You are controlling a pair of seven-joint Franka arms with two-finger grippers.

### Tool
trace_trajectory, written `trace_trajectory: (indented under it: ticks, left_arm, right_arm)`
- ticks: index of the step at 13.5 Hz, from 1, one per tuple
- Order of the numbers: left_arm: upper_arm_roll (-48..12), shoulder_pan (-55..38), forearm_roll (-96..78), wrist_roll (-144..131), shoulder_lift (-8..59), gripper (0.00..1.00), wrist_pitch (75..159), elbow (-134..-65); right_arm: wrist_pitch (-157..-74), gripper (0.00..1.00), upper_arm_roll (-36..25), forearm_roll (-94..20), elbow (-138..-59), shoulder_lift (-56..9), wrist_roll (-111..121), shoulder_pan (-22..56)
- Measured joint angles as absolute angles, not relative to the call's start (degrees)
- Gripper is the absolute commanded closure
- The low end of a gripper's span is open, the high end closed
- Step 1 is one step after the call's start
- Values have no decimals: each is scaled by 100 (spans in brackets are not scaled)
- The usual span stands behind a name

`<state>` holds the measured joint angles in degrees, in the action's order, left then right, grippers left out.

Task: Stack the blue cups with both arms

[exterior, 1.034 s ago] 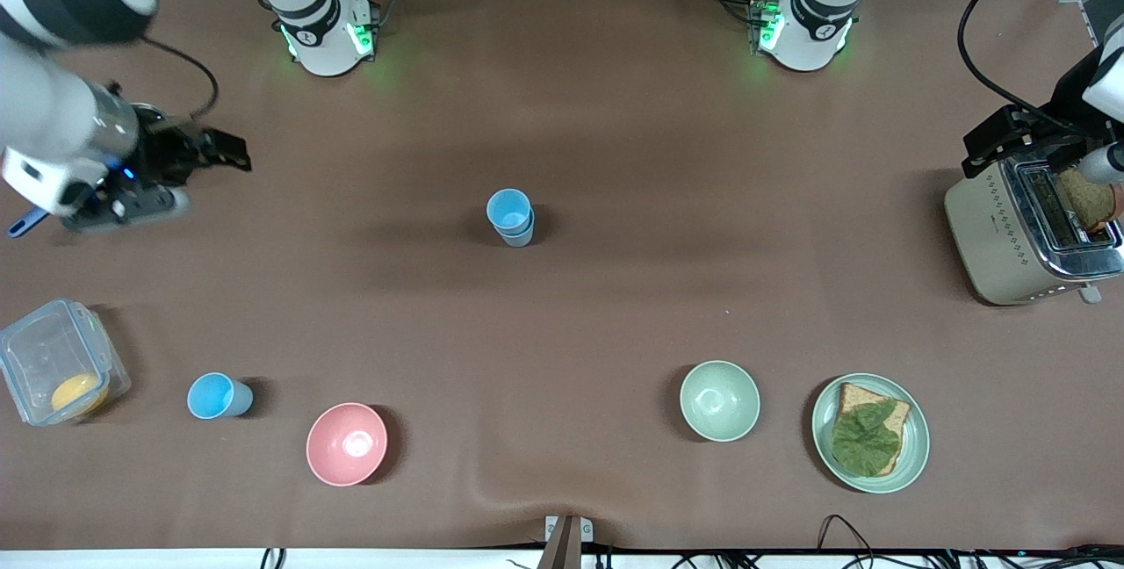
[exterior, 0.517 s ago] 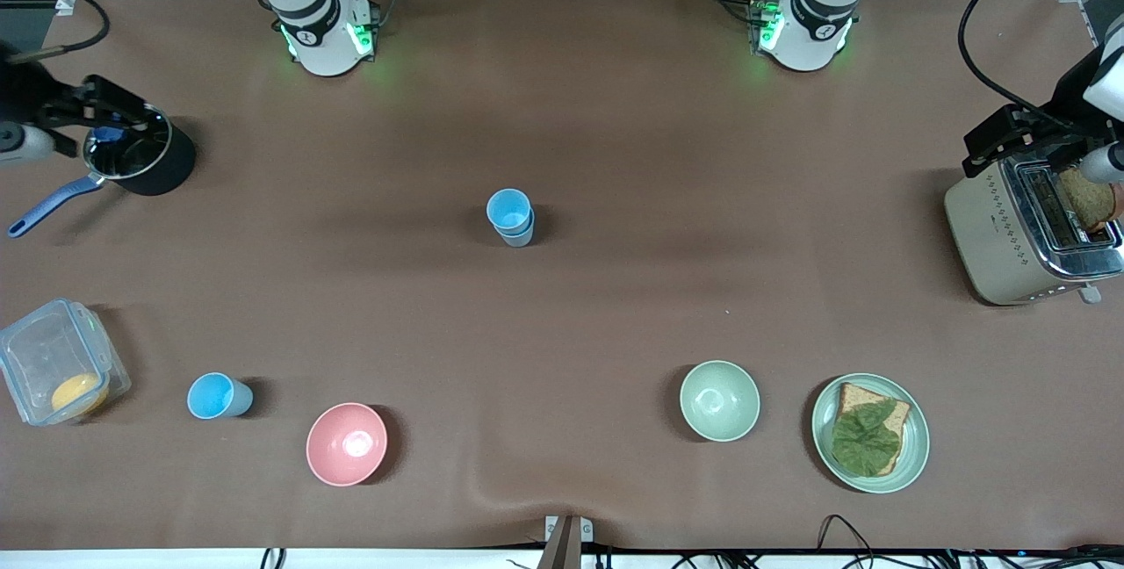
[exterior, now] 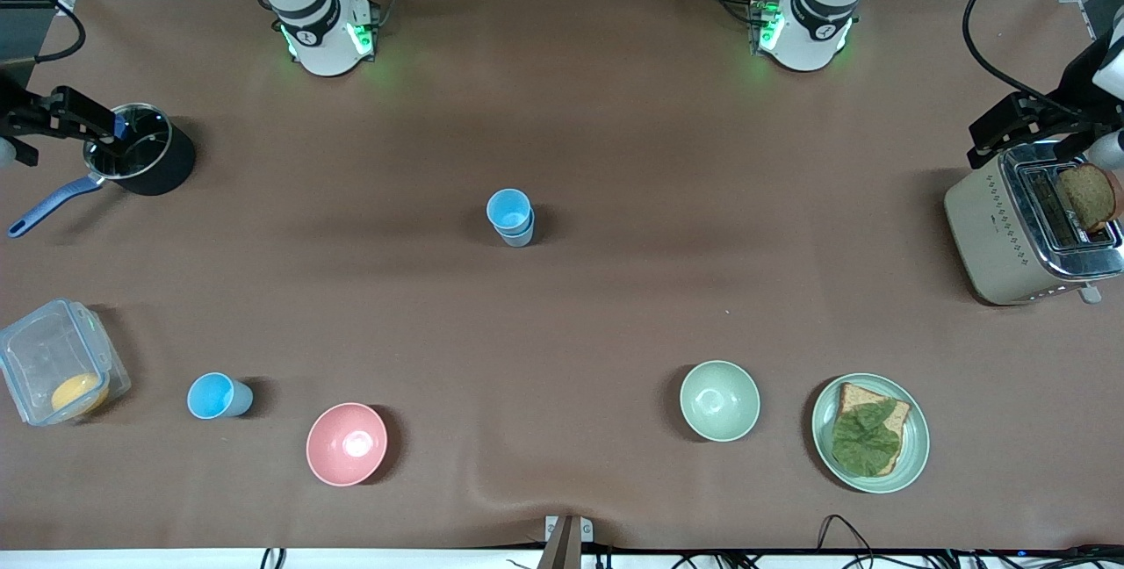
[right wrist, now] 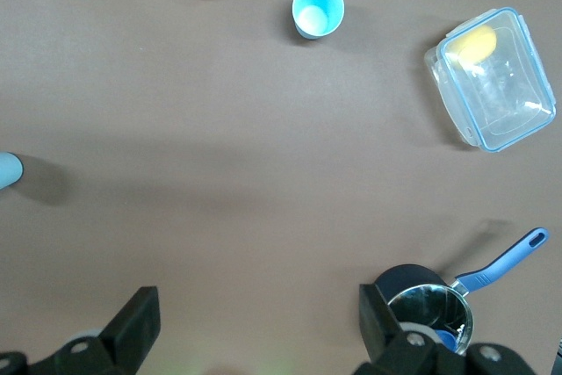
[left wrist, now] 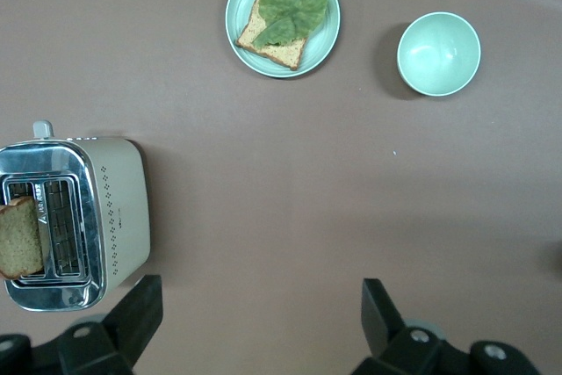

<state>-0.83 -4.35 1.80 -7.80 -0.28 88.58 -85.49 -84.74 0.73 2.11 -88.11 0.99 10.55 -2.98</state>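
From the front view, a bright sky-blue tapered plastic cup (exterior: 509, 208) sits nested in a duller grey-blue plastic cup (exterior: 518, 235) at the middle of the brown desk (exterior: 615, 306). A second sky-blue plastic cup (exterior: 212, 395) stands alone near the camera edge, toward the right arm's end, between a clear lidded plastic box (exterior: 54, 373) and a pink bowl (exterior: 346, 443). All three cups stand upright, mouths up, long axis vertical, narrow end down. I judge them light, stiff and thin-walled, smooth enough to slip and easy to tip. The best hold is probably across the upper wall just under the rim, squeezed gently. The right gripper (exterior: 75, 115) hangs beside a black saucepan with a blue handle (exterior: 140, 161) at the desk's edge. The left gripper (exterior: 1023, 126) hangs over a cream toaster (exterior: 1027, 231) with a bread slice in it. In this view I cannot tell how either pair of jaws stands.

In the left wrist view, the left gripper's (left wrist: 259, 327) jaws are spread wide with nothing between them. Below lie the toaster (left wrist: 75, 221), a pale green bowl (left wrist: 438, 53) and a green plate carrying bread and a leaf (left wrist: 283, 18). No cup shows here.

In the right wrist view, the right gripper's (right wrist: 259, 322) jaws are likewise spread and empty. The lone sky-blue cup (right wrist: 317, 9) shows its open mouth, well apart from the jaws. The grey-blue cup (right wrist: 9, 169) only peeks in at the frame's edge.
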Motion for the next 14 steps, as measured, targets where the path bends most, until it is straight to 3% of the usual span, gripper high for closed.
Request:
trace_trajectory:
  ticks: [14]
  left_arm:
    - [-61, -434, 180, -779, -62, 0, 8751, -8548]
  right_arm:
    - [-8572, 0, 77, -21, -8975, 70, 770, -298]
